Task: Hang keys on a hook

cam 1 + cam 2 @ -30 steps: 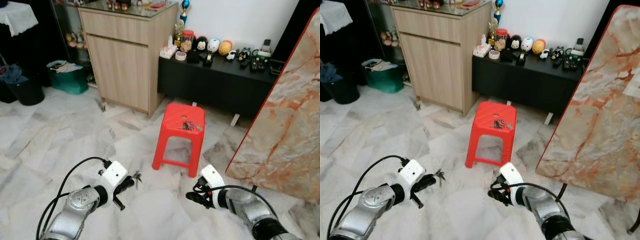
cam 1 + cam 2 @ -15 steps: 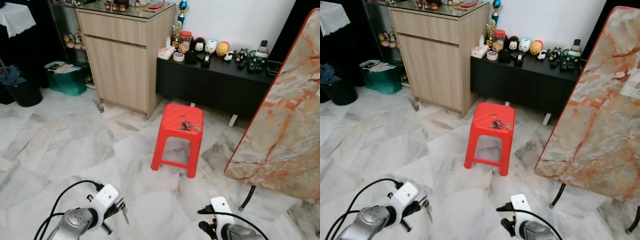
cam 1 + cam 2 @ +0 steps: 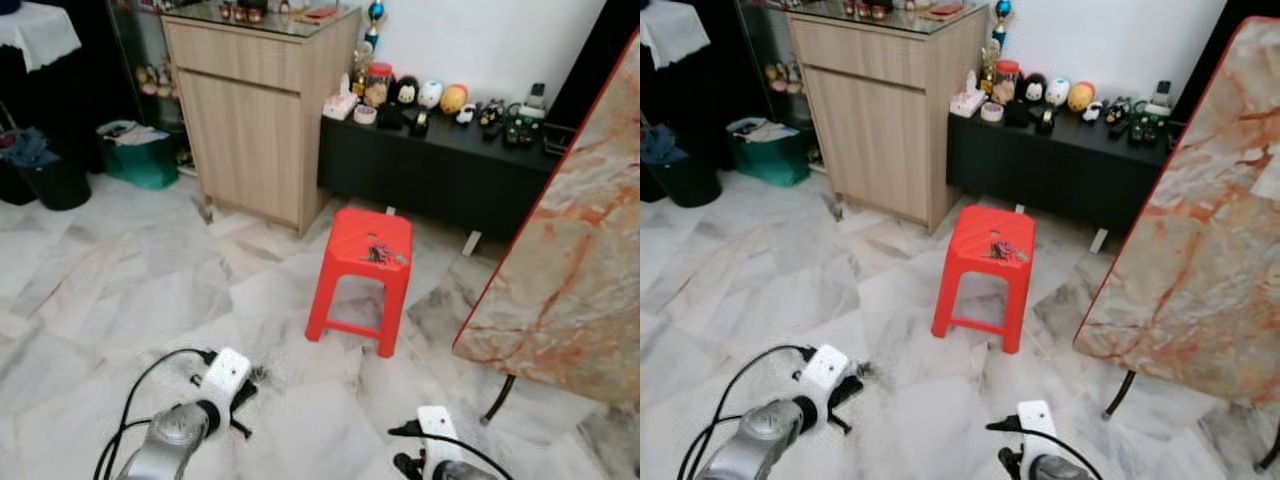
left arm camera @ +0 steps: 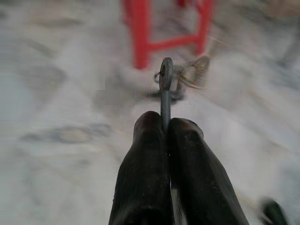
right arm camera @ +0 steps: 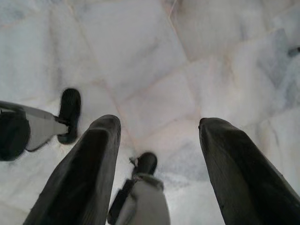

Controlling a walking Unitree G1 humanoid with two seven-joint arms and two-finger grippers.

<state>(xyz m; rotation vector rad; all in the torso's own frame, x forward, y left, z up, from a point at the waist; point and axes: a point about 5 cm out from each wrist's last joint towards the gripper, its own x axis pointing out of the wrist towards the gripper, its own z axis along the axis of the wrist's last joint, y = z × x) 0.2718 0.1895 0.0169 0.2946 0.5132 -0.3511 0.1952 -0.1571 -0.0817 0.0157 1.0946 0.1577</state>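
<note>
My left gripper has its two black fingers pressed together on the flat shank of a grey metal key, with the rest of the small bunch of keys on a wire ring dangling just beyond the fingertips; that wrist picture is blurred, so I cannot count the keys or see how deep the shank sits between the pads. In the head view the same gripper rides low over the pale marble tile floor, and my right gripper hangs spread wide and empty, pointing down at bare tile near my own feet. Ahead of the left gripper stands a red plastic stool with a second small cluster of dark keys lying on its seat; farther beyond are a light wooden cabinet and a low black bench lined with small figurines. No hook can be made out, so I judge the step in hand to be carrying the bunch to wherever the hook is. To do it well: maintain the pinch at full pressure, since only one thin shank is clamped; walk smoothly to limit the swing of the ring; keep the ring hanging free ahead of the fingertips, as the ring is what must slip over the hook; give the stool a wide berth. Writing and brands: none legible on the keys, stool, cabinet or bench items at this resolution.
</note>
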